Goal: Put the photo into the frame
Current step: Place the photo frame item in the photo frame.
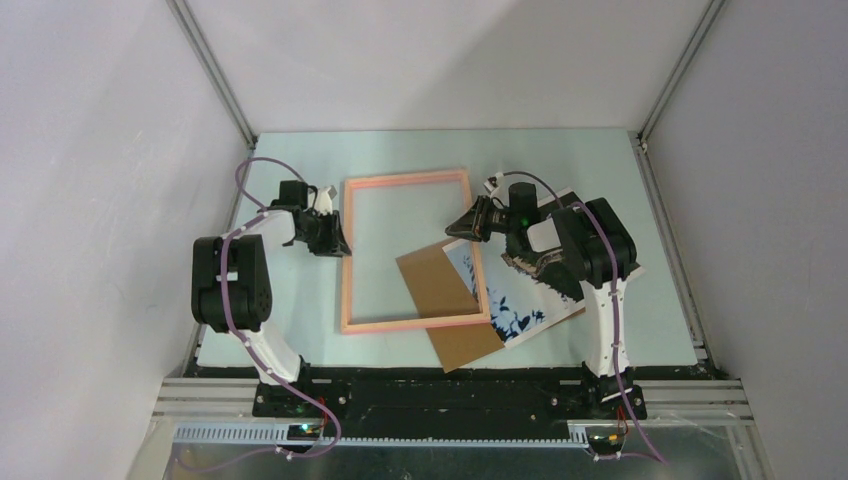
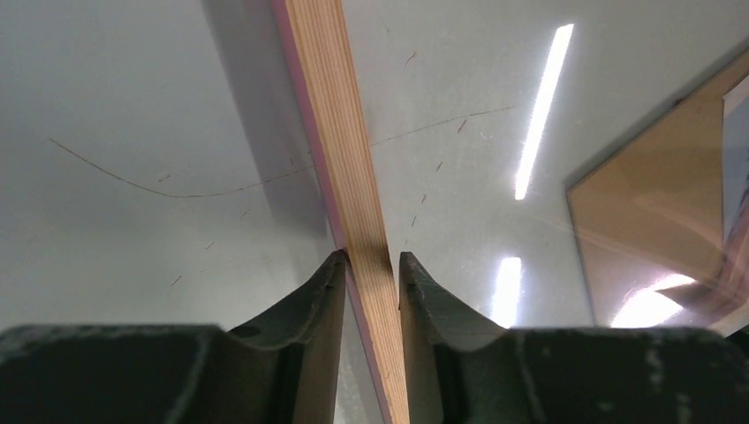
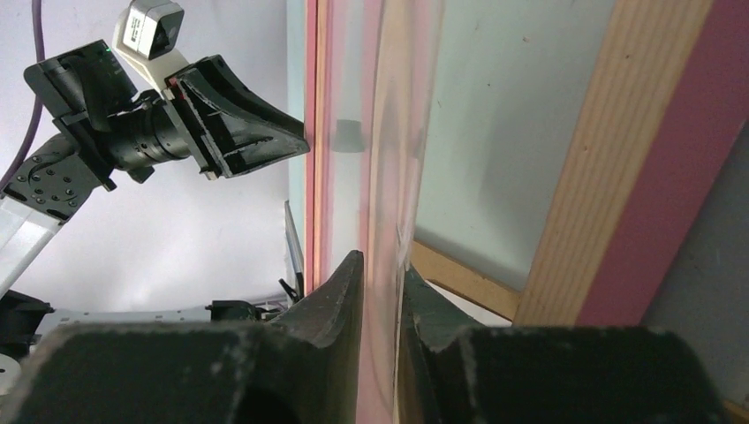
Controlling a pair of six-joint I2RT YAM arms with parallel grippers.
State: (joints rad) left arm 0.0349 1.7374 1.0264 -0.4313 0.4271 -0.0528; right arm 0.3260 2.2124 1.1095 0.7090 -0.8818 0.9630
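The salmon-pink frame point(image 1: 405, 180) lies mid-table, its lower right part over the brown backing board point(image 1: 445, 290) and the photo point(image 1: 520, 305). The photo lies under my right arm, with its blue sky and dark leaves showing. My left gripper point(image 1: 338, 240) is shut on the frame's left rail. In the left wrist view the jaws point(image 2: 371, 261) pinch the wooden rail point(image 2: 340, 132). My right gripper point(image 1: 462, 225) is shut on the clear sheet. In the right wrist view the jaws point(image 3: 382, 261) close on the sheet's edge point(image 3: 393, 132).
The backing board also shows through the pane in the left wrist view point(image 2: 654, 221). The left gripper shows across the frame in the right wrist view point(image 3: 238, 132). White walls enclose the pale table point(image 1: 300, 320) on three sides, with the arm bases at the near edge.
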